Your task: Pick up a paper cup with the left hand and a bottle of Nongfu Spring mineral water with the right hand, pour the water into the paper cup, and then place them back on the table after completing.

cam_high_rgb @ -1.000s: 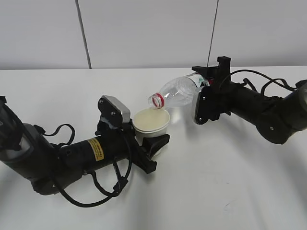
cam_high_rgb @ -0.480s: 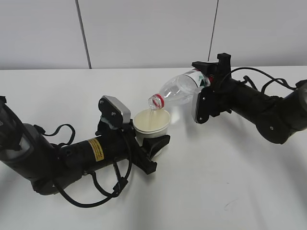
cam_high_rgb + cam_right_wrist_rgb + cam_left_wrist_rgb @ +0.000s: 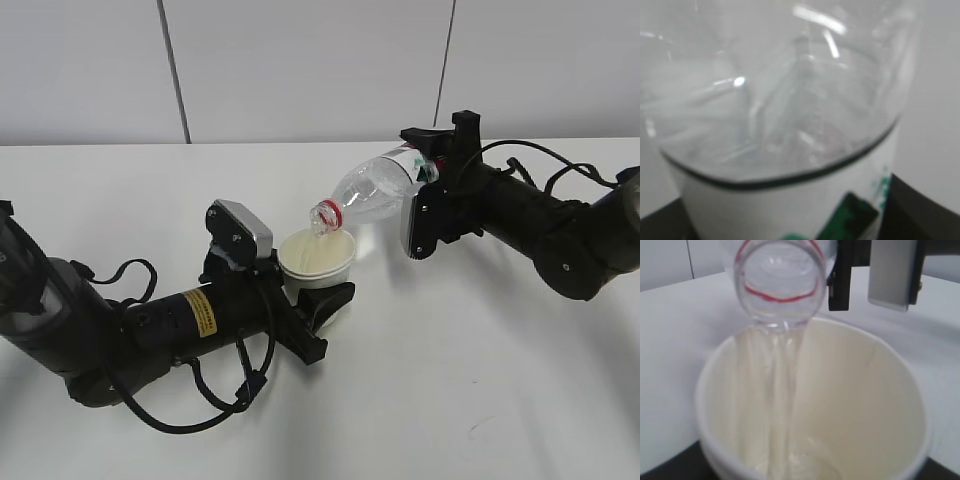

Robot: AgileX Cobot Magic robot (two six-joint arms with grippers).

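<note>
The right hand (image 3: pixel 432 172) clasped a bottle of Nongfu Spring mineral water (image 3: pixel 375 190) near its labelled base and tipped it down to the left, its red-ringed mouth just above the near-left paper cup (image 3: pixel 317 258). A thin stream of the water (image 3: pixel 782 405) ran from the mouth down into the cup's cream interior. The left hand (image 3: pixel 318 312) gripped the cup around its lower wall, holding it upright above the white table (image 3: pixel 480 360), left of the bottle.
</note>
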